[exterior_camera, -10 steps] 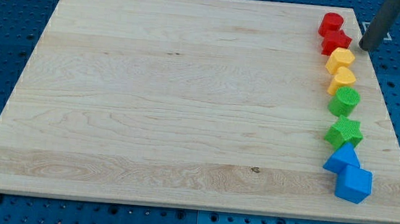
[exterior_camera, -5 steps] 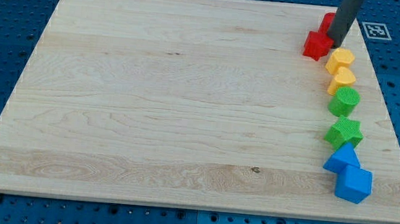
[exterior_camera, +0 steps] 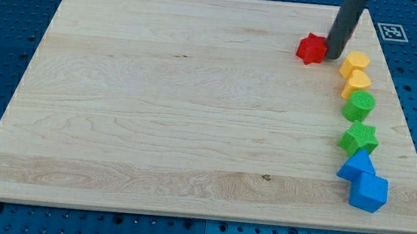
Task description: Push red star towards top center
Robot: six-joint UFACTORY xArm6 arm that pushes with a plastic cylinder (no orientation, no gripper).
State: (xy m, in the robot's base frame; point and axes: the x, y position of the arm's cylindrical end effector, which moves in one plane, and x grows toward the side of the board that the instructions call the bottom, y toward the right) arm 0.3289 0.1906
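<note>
The red star [exterior_camera: 312,48] lies on the wooden board [exterior_camera: 156,112] in the upper right part, left of the column of blocks. My tip [exterior_camera: 332,57] touches the star's right side. The dark rod rises from there to the view's top edge. A second red block, seen earlier at the top of the column, is hidden behind the rod now.
A column of blocks runs down the board's right side: two yellow blocks [exterior_camera: 355,63] [exterior_camera: 357,81], a green round block [exterior_camera: 359,105], a green star [exterior_camera: 359,137] and two blue blocks [exterior_camera: 356,166] [exterior_camera: 369,192]. A blue pegboard surrounds the board.
My tip swept left from the board's right edge into the red star. The star slid left out of the column and now lies apart from the yellow blocks.
</note>
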